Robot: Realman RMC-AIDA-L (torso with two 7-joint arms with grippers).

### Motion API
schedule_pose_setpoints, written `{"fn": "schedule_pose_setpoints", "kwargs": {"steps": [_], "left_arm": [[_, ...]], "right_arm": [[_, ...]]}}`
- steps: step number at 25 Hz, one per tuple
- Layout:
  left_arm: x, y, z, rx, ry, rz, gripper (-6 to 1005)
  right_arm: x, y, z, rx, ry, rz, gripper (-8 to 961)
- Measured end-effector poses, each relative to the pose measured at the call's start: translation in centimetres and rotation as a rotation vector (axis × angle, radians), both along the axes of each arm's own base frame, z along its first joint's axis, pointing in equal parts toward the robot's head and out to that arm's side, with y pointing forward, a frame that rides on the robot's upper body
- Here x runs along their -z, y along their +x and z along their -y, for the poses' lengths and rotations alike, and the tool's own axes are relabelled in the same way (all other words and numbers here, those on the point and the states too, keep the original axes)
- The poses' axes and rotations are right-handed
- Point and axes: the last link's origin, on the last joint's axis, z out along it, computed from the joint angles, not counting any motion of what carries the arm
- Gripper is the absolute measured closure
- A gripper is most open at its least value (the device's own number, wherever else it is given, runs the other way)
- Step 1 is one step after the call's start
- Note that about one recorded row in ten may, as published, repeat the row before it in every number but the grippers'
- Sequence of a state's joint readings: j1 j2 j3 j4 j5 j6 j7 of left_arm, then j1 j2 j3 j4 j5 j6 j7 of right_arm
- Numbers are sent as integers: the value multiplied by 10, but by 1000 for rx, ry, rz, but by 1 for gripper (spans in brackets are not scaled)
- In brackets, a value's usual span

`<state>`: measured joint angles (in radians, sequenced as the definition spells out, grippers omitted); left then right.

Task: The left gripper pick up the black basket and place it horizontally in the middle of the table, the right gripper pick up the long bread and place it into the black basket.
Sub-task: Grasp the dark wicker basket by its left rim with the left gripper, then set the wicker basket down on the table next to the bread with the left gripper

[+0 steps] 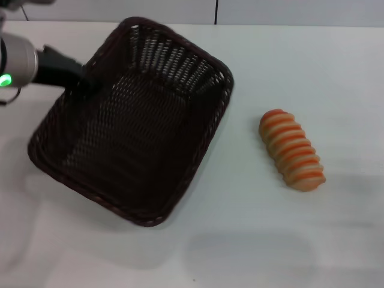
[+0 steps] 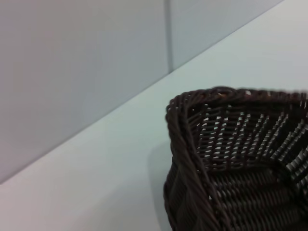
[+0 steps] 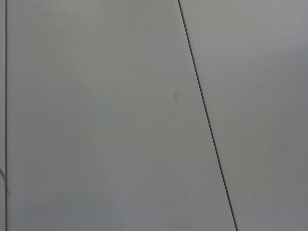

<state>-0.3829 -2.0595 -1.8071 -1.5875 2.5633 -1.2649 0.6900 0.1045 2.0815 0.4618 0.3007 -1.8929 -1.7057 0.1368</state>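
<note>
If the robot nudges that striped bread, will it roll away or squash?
The long bread looks rounded and lies on its side on the bare table, so a sideways push might roll it a little. Its ridged surface should give fingers some grip. It is probably light for its size; whether it squashes cannot be told from here.

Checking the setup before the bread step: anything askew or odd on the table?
The black basket sits diagonally rather than square to the table, with the left claw at its far-left rim. The long bread lies intact, apart on the right.
</note>
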Motion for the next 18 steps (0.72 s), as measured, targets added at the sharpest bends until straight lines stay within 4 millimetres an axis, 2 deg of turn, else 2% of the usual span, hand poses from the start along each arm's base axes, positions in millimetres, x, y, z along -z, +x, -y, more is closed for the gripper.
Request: {"fn": "schedule_pose_setpoints", "kwargs": {"steps": [2,8,13,18], "left_arm": [[-8,10,-7,67,-87,-8,748],[-11,29,-20,186,-287,30,787],[9,43,-24,288,-540,37,800],[21,49,-26,347,-626,20,800]], "right_arm": [[-1,0,1,-5,4,-3,201],[-1,1,2,-13,-5,-36,201],[-2,-2,7,-35,3,-45,202],[-1,-3,9,-46,-1,-44,202]]}}
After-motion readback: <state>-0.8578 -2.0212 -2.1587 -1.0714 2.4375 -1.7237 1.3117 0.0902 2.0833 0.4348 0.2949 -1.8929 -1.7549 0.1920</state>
